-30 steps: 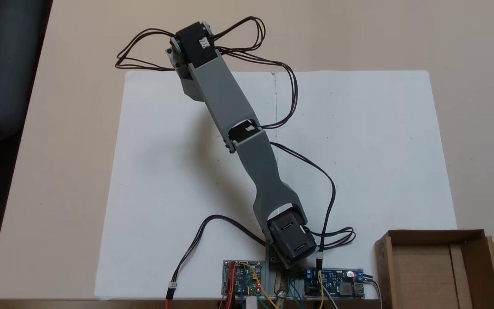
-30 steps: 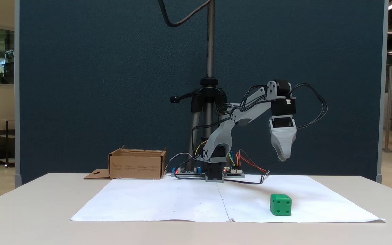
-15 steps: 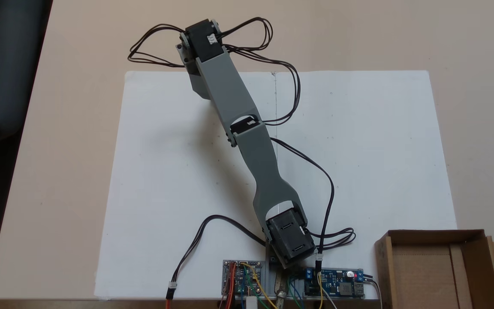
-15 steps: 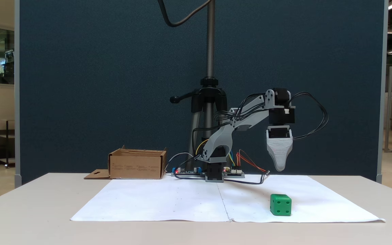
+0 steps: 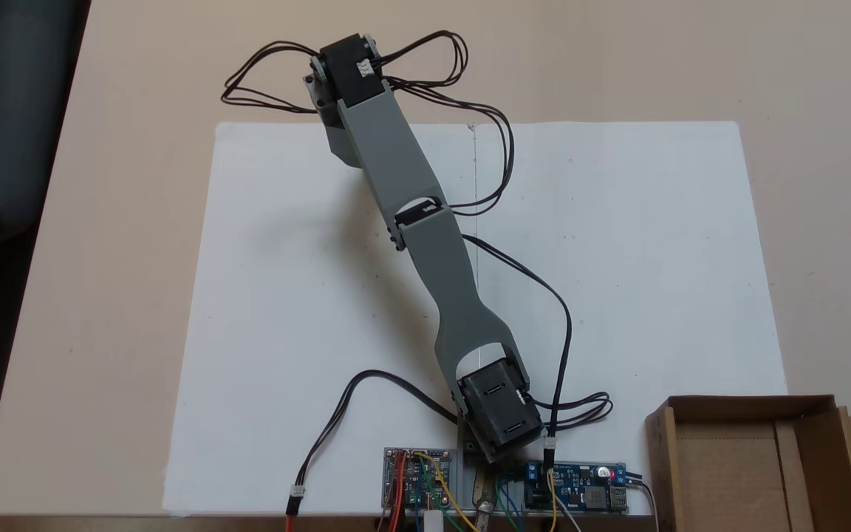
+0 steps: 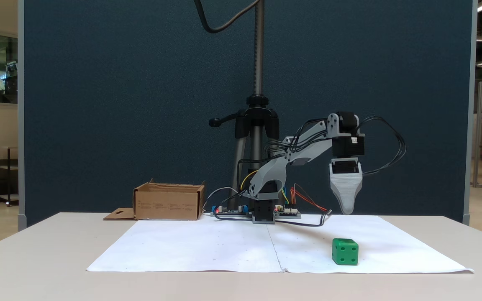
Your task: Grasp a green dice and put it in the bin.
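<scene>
Sitting on white paper (image 6: 224,246), bright green dice (image 6: 345,251) w/ dark pips, gripper (image 6: 347,209) above, jaw state unclear

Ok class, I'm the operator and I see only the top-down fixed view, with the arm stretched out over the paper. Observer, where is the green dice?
Observer: In the side fixed view the green dice sits on the white paper, near its front edge, in the right half of that view.
Operator: How high is the end effector?
Observer: The end effector hangs pointing down, lined up above the dice from the side. There is a clear gap and it is not touching.
Operator: Is it open or shut?
Observer: I cannot tell. From the side its jaws stand one behind the other.
</scene>
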